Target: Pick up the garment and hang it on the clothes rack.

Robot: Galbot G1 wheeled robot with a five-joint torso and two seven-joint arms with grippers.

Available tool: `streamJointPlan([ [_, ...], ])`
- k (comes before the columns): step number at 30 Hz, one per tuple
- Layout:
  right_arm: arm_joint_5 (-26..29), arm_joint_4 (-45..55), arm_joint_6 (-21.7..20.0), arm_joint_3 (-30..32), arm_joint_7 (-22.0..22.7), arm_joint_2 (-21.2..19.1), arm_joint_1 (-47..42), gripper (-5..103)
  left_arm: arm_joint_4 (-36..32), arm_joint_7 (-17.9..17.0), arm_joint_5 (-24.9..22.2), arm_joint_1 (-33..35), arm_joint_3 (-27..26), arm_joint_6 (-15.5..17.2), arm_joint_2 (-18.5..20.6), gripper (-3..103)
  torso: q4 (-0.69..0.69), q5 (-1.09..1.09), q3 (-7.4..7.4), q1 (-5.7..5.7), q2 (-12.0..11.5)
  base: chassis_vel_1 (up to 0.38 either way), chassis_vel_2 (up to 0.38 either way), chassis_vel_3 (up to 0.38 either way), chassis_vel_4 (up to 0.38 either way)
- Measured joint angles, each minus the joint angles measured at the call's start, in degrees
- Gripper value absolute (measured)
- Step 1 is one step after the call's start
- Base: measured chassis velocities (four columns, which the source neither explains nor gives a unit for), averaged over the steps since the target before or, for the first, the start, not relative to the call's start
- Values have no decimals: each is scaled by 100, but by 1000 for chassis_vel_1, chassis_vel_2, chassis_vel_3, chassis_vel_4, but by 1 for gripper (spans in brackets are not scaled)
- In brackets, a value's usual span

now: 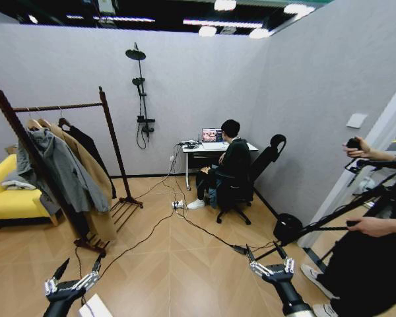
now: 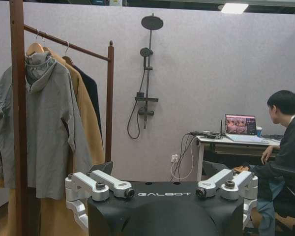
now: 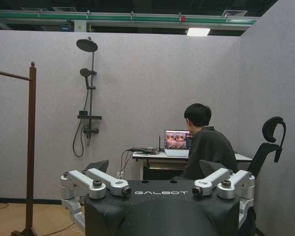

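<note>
Both hands, left (image 1: 77, 269) and right (image 1: 266, 255), low, wide open, empty; black coat (image 1: 87, 142) hung on rack (image 1: 65, 106).

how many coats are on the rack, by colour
grey coat: 1
tan coat: 1
black garment: 1
total: 3, all hanging on the clothes rack
</note>
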Motion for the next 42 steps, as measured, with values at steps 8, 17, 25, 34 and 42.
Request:
streamJointPlan([
  [8,0,0,0,0,0,0,-3,100,0,0,0,1,0,0,0,100,0,0,-3,-7,5,0,0,0,0],
  [17,0,0,0,0,0,0,-3,100,0,0,0,1,0,0,0,100,0,0,-2,-6,4,0,0,0,0],
  [25,0,0,0,0,0,0,-3,100,0,0,0,1,0,0,0,100,0,1,-2,-6,4,0,0,0,0],
  [34,0,0,0,0,0,0,-3,100,0,0,0,1,0,0,0,100,0,1,-2,-5,4,0,0,0,0],
  [42,0,0,0,0,0,0,-3,100,0,0,0,1,0,0,0,100,0,1,-2,-5,4,0,0,0,0],
])
